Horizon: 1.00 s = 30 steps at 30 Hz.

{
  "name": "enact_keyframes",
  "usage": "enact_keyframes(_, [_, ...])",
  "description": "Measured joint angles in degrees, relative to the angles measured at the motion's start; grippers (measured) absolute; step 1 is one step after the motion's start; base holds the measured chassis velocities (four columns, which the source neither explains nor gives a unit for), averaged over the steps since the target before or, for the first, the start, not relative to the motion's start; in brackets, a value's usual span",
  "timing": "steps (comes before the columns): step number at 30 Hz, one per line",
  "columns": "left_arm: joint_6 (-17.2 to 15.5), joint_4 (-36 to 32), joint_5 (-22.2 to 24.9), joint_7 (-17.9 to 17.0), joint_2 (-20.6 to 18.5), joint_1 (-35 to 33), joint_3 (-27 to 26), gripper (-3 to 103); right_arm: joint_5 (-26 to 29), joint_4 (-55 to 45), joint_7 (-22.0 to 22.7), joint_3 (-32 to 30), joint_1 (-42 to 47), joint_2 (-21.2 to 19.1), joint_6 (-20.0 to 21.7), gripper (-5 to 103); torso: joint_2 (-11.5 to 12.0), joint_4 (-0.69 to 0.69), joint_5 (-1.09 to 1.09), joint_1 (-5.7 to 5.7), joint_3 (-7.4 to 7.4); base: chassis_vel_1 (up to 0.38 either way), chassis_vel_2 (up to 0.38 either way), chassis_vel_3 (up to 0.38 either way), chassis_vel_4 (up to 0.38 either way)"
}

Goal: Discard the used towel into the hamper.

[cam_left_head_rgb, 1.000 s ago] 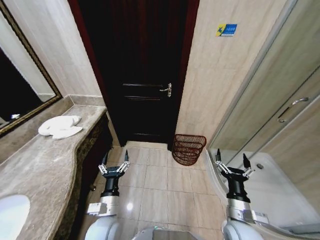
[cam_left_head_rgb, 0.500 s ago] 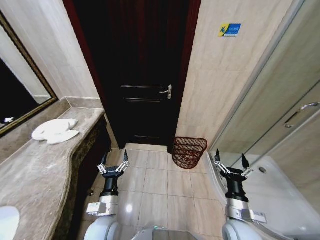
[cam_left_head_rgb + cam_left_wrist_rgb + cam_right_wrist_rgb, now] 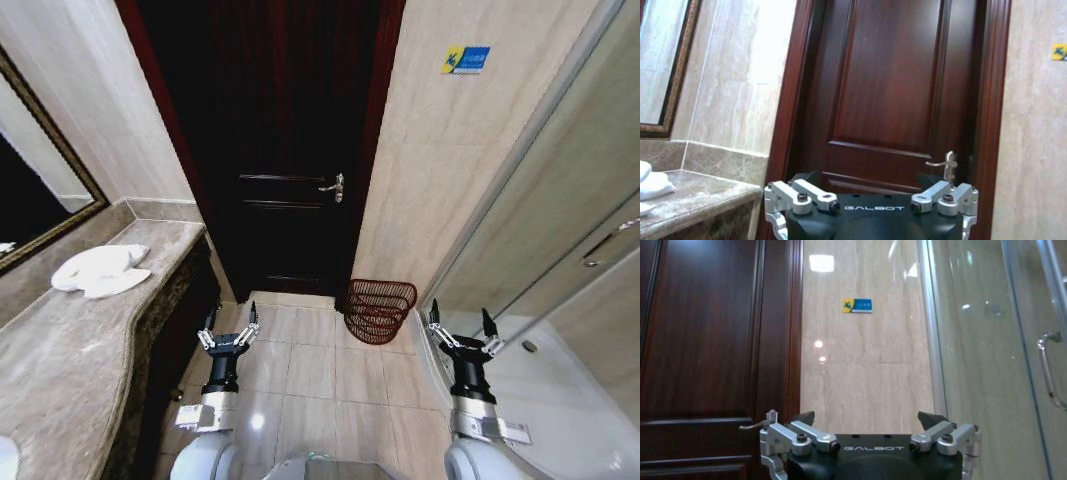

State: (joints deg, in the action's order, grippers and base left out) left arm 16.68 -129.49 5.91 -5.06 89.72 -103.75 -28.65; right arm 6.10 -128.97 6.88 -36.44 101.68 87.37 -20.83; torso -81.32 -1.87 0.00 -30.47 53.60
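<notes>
White towel [image 3: 98,271] lay on the counter [image 3: 60,350]; the hamper [image 3: 379,311] stood by the door [image 3: 285,150]. Left gripper [image 3: 228,326] and right gripper [image 3: 459,328] were spread open, empty.

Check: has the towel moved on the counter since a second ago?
No. The towel keeps its place near the counter's far end; the camera shifted.

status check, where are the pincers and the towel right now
Both pincers open, empty: left pincer and right pincer held low over the floor tiles. White towel on the marble counter, untouched. Hamper by the door, floor path clear.
</notes>
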Motion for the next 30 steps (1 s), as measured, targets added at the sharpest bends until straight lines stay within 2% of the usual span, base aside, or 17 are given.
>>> enact_keyframes(8, [-2.93,-0.54,-2.39,-5.35,0.28,0.23,0.12,100,0.01,-0.02,-0.01,-0.14,-0.03,-0.14,0.1,100,0.0,0.0,-0.01,0.0,0.0,-0.075,0.094,0.081,-0.087])
enact_keyframes(18, [-2.99,-1.17,-2.64,-5.78,0.23,0.14,0.2,100,-0.13,-0.63,0.03,0.11,0.03,-0.34,0.36,100,0.0,0.01,-0.01,0.0,0.0,-0.091,0.091,0.09,-0.088])
enact_keyframes(22, [-2.21,-1.19,-2.49,-4.16,-0.04,-0.04,0.13,100,-0.2,-0.67,0.0,0.3,-0.01,-0.35,0.36,100,0.0,0.0,-0.01,0.0,0.0,-0.114,0.11,0.113,-0.101])
enact_keyframes(26, [-0.57,-1.18,-0.84,-0.39,-0.45,-0.22,0.05,100,-0.21,-0.67,0.0,0.55,-0.21,-0.42,0.37,100,0.0,0.0,-0.01,0.0,0.0,-0.131,0.146,0.129,-0.137])
enact_keyframes(30, [-0.03,-0.75,-0.66,0.55,-0.47,-0.16,0.12,100,-0.21,-0.63,0.0,0.69,-0.52,-0.53,0.37,100,0.0,0.0,0.0,-0.01,0.0,-0.131,0.13,0.119,-0.14])
